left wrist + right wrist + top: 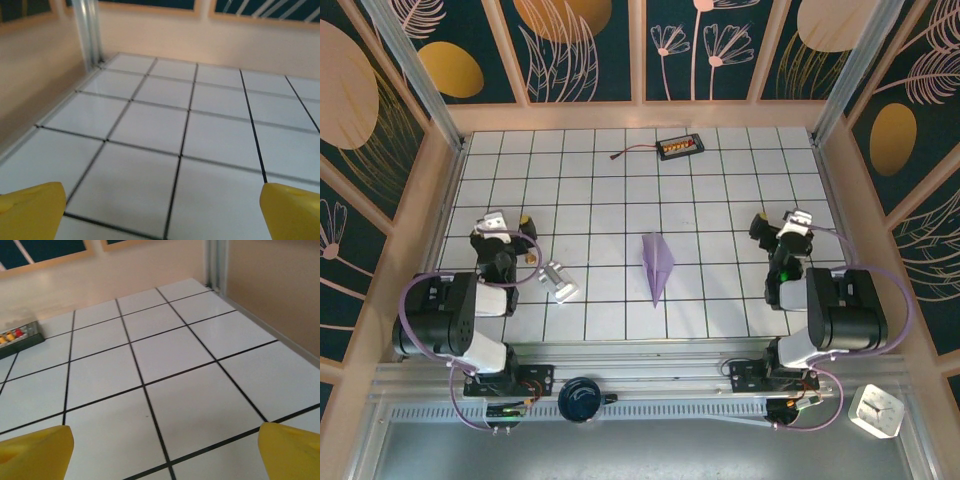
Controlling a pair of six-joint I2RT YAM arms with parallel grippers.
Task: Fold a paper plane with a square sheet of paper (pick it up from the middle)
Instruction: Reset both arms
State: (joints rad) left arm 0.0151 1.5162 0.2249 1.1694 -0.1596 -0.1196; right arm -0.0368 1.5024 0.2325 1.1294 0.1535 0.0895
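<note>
The paper plane lies flat pretty much dead centre on the tiled table, with its pointed end toward the near edge. It looks like a finished dart with a crease down its length, so the folding seems basically done. Nothing is touching it. It sits about halfway between the two arms, which makes sense, since that's the spot both can reach.

Off to its left is a small silvery block, close to the left arm and apart from the plane.

The left gripper hangs over bare tiles on its own side, jaws spread wide with nothing between the yellow fingertips. Same deal for the right gripper: wide open, empty, well apart from the plane and facing the far right corner. Both moving out at the sides reads as hands-off, so the light paper doesn't get nudged.

Way at the far edge there's a small dark box with red and yellow bits, not involved.
</note>
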